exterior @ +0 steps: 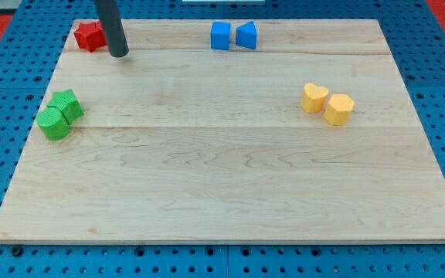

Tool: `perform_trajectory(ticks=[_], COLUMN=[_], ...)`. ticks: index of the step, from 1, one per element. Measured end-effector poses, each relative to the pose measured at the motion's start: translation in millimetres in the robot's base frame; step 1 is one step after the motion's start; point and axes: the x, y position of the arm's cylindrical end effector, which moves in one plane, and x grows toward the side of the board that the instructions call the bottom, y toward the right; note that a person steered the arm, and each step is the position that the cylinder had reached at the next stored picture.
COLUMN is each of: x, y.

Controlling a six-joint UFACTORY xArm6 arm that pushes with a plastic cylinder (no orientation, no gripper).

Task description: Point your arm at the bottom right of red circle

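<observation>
My tip [119, 55] rests on the wooden board near its top left corner. A red block [89, 35] lies just to the tip's upper left, close to the rod; its outline looks star-like. The rod covers the block's right edge. I cannot make out a separate red circle; anything behind the rod is hidden.
Two blue blocks, a cube [220, 35] and a wedge-like one [246, 35], sit at the top middle. A yellow heart [314, 97] and a yellow hexagon [339, 109] touch at the right. A green star [66, 104] and a green cylinder [53, 123] touch at the left edge.
</observation>
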Motion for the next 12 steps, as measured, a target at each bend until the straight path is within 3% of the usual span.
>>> perform_trajectory(ticks=[3,5,7,8,9,10,12], x=[0,20,21,25,-17,-20,13], y=[0,-119,-124,-120,-33,4,22])
